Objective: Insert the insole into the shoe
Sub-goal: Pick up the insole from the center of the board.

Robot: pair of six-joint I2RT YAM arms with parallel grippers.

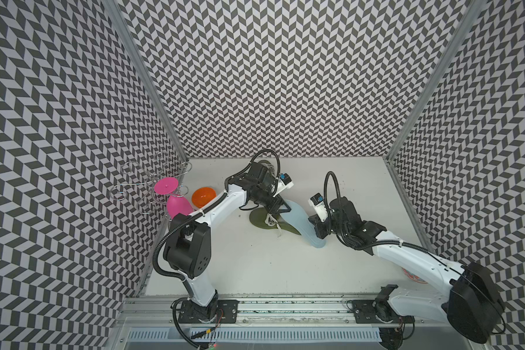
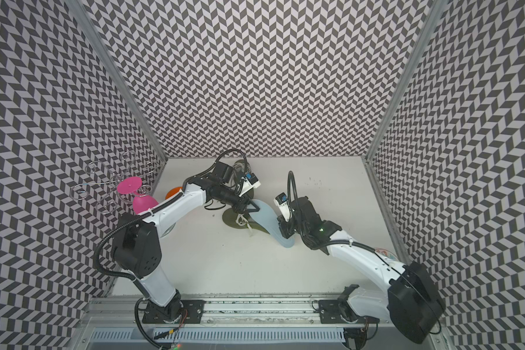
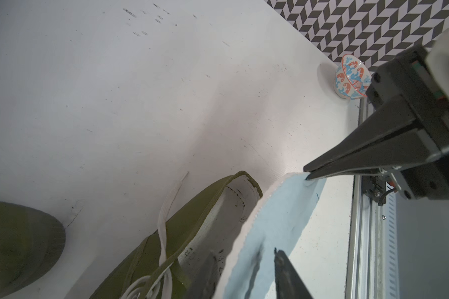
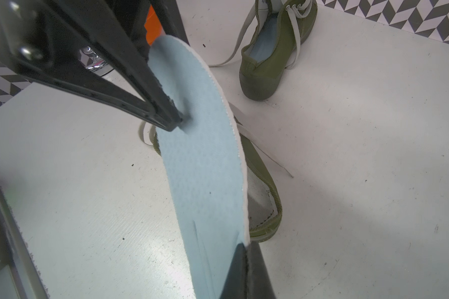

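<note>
A light-blue insole (image 1: 300,218) (image 2: 267,218) hangs on edge over an olive-green shoe (image 1: 259,219) (image 2: 232,219) lying mid-table with white laces. My right gripper (image 1: 316,231) (image 4: 244,259) is shut on the insole's heel end, also seen in the left wrist view (image 3: 306,175). My left gripper (image 1: 285,210) (image 3: 244,255) straddles the toe end, partly closed. One fingertip (image 4: 177,120) is at the blue face and the other sits behind the insole. The shoe's opening (image 3: 218,220) shows bare white lining beside the insole (image 3: 278,214).
A second olive shoe (image 4: 275,57) with a blue insole inside stands near the back wall. A pink glass (image 1: 176,203) on a wire rack (image 1: 140,185) and an orange bowl (image 1: 203,197) stand at the left. A patterned bowl (image 3: 351,77) stands at the front right.
</note>
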